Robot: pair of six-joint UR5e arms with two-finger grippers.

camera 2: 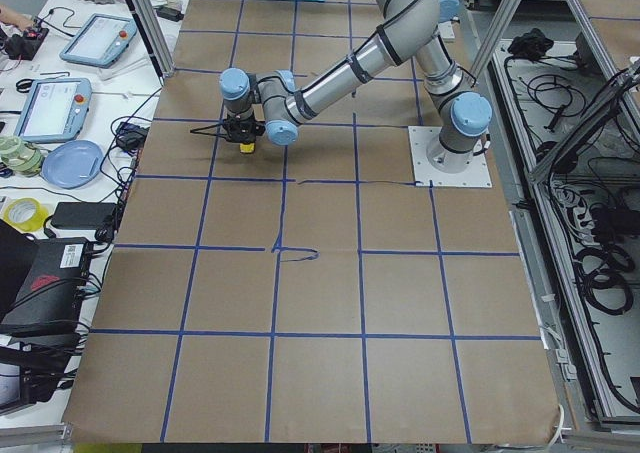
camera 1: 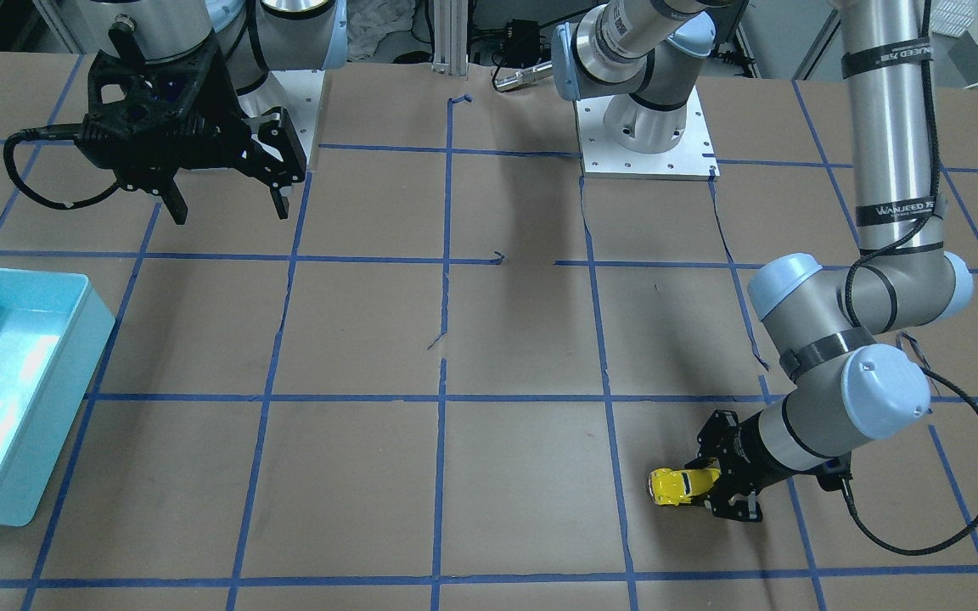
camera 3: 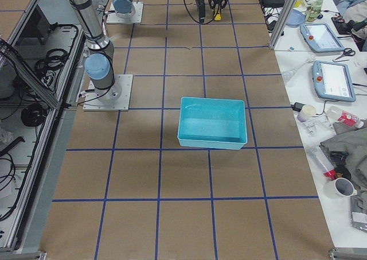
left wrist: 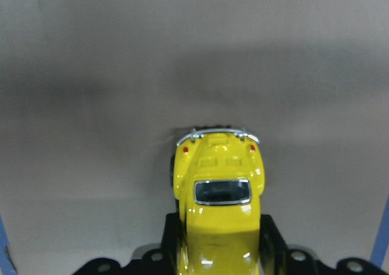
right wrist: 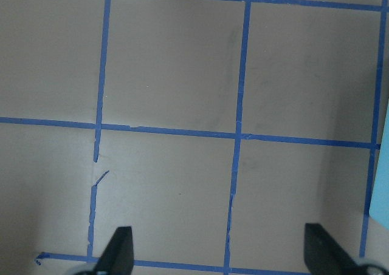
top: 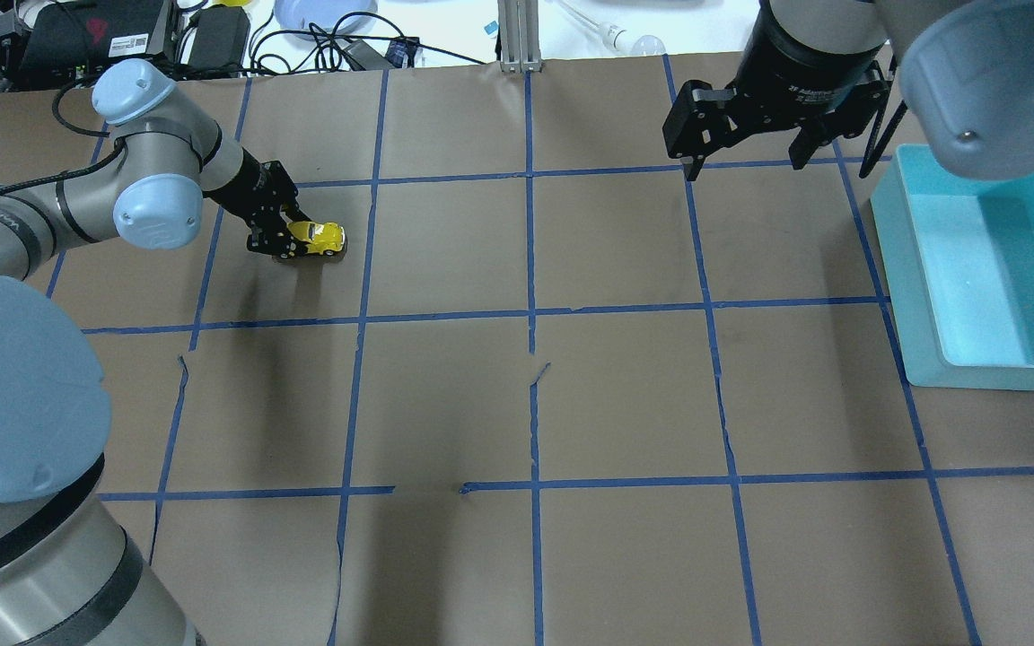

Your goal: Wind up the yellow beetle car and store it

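Black left gripper (camera 1: 704,486): reaches low and nearly straight down over the paper, its fingers (left wrist: 272,241) closed on the flanks of one end of the car.
Yellow beetle car (camera 1: 676,486): clamped at table height in a far square on the robot's left. Its free end, with a chrome bumper and two small red lights, points away from the wrist. Whether the wheels touch the paper is unclear.
Right gripper (top: 746,164): hangs above the table pointing down, fingers spread wide.
Teal bin (top: 896,269): on the table's right side, near the right gripper and well apart from the car.
Table (top: 616,404): brown paper with a blue tape grid.
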